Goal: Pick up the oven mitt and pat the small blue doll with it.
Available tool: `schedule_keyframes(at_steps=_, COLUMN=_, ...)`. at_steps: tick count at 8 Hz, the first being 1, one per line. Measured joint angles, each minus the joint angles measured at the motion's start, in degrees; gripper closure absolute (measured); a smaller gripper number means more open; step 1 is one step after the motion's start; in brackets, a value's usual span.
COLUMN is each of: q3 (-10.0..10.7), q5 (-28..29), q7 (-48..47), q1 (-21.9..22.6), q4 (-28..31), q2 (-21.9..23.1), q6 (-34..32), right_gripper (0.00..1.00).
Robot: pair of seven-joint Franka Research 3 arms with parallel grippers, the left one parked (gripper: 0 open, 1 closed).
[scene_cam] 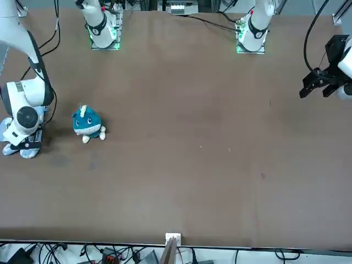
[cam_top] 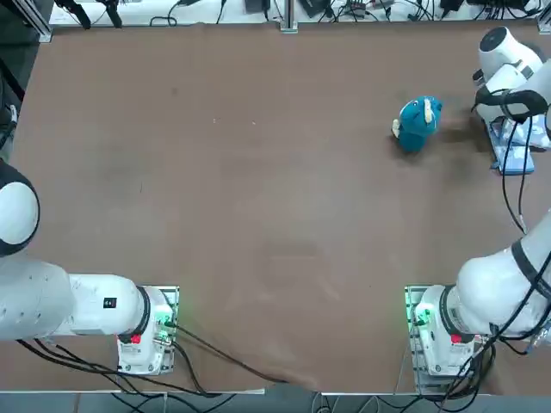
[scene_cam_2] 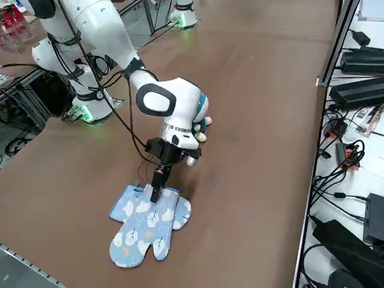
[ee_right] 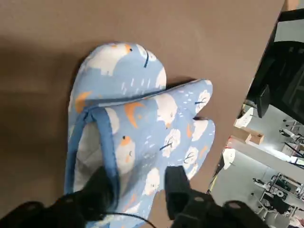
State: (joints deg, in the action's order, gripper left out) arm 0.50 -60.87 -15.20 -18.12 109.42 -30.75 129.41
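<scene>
Two mitt shapes: pale blue with white blotches, one overlapping the other, lying on the brown table [cam_top: 258,172]
Oven mitt [scene_cam_2: 144,231]: upper shape, thumb and hand parts spread, darker blue cuff edge [ee_right: 112,159] gaping; lies off to the robot's right of the doll
Right gripper [ee_right: 137,183]: over the cuff end of the mitts, fingers wide apart, fabric showing between them; contact with the cloth cannot be told
Small blue doll [cam_top: 417,122]: on the table, apart from the mitts, teal with cream-white parts, upright in the front view, its pale-mouthed face toward that camera
</scene>
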Motion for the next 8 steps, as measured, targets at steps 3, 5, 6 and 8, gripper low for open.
schedule_keyframes(at_steps=3, q3=-2.4, q5=8.9, q7=0.9, q1=3.3, q4=-1.8, q2=0.9, q6=-5.2, right_gripper=0.01)
schedule_keyframes(at_steps=5, q3=-6.0, q5=19.6, q7=6.6, q1=4.4, q4=-7.3, q2=3.7, q6=-13.5, right_gripper=0.01)
schedule_keyframes(at_steps=6, q3=-7.3, q5=24.6, q7=9.6, q1=4.5, q4=-11.2, q2=5.2, q6=-18.3, right_gripper=0.01)
schedule_keyframes(at_steps=8, q3=-9.3, q5=30.6, q7=12.7, q1=4.5, q4=-19.2, q2=6.7, q6=-26.7, right_gripper=0.01)
